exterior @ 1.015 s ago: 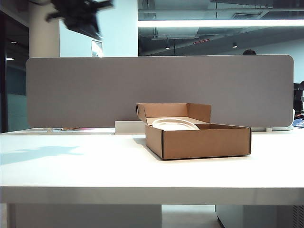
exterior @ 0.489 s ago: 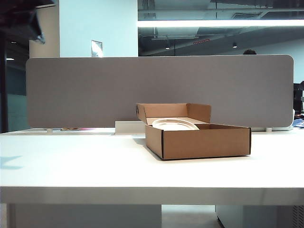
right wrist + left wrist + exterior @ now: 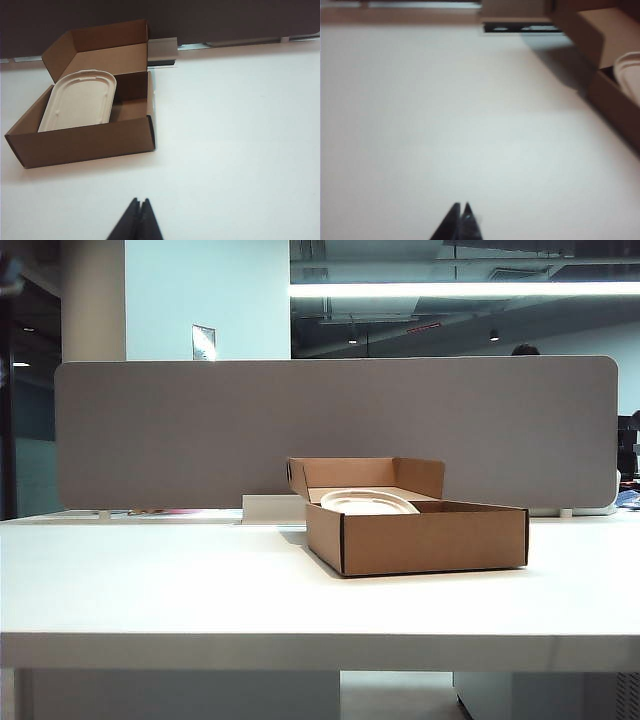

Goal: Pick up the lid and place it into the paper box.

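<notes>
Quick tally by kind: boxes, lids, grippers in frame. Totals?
Paper box: 1, brown cardboard, flaps up.
Lid: 1, off-white, lying inside the box.
Grippers: 2, left gripper and right gripper, both shut, empty, over bare table beside the box.
Total: 4

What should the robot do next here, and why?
Probably nothing more than rest both arms. The lid already lies inside the paper box, leaning on its left wall. The left gripper and the right gripper are both shut, empty and over bare table, clear of the box.
</notes>
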### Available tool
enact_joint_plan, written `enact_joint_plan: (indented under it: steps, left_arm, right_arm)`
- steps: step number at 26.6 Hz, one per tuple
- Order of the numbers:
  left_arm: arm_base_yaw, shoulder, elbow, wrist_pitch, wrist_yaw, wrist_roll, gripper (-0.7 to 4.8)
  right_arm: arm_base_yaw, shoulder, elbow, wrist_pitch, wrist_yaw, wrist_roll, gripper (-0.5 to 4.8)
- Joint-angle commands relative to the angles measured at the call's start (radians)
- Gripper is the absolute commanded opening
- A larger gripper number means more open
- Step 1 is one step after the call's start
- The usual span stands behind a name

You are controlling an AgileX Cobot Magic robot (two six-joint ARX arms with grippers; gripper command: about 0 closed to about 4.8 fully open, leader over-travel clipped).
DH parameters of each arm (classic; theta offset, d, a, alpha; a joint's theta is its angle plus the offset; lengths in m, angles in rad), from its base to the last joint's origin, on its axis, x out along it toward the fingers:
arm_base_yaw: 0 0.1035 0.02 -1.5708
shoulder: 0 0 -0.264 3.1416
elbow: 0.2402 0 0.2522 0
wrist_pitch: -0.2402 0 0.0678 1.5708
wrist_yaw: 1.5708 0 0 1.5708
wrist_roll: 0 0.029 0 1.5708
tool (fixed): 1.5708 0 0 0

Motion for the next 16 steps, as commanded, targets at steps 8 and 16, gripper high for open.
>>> enact_joint_plan:
  steps: [8,16]
  left_arm:
    - [0.0,-0.391,-0.258,0.029,-0.071,-0.115,-0.05]
    - [0.002,-0.593,-0.384,0.029,-0.069,-0.114,-0.05]
  right_arm:
    - [0.0,-0.001,-0.006,0.008,-0.001,-0.001,-0.08]
    - [0.0,-0.001,-0.006,0.008,-0.001,-0.001,-0.08]
